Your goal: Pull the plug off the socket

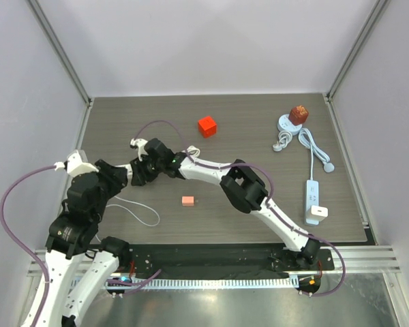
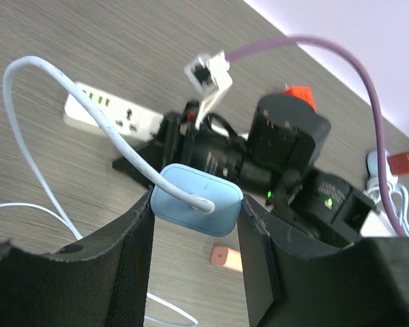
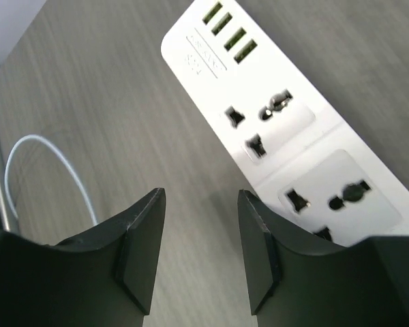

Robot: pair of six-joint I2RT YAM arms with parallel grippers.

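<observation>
The blue plug (image 2: pixel 198 201) with its white cable (image 2: pixel 48 75) hangs above the table, and my left gripper (image 2: pixel 194 218) is shut on its two sides. It is clear of the white socket strip (image 2: pixel 109 112), which lies flat on the wood beyond it. My right gripper (image 3: pixel 201 204) stands open just left of the socket strip (image 3: pixel 293 136), with only bare table between its fingers; its right finger overlaps the strip's edge. In the top view both grippers, left (image 1: pixel 131 174) and right (image 1: pixel 144 163), meet at the table's left, and they hide the strip.
A small pink block (image 1: pixel 188 201) lies mid-table and a red cube (image 1: pixel 206 126) farther back. A second white power strip (image 1: pixel 312 197) with a white adapter (image 1: pixel 318 213) lies at the right, its cord running to a white plug. A thin white cable loop (image 1: pixel 146 214) lies near the left arm.
</observation>
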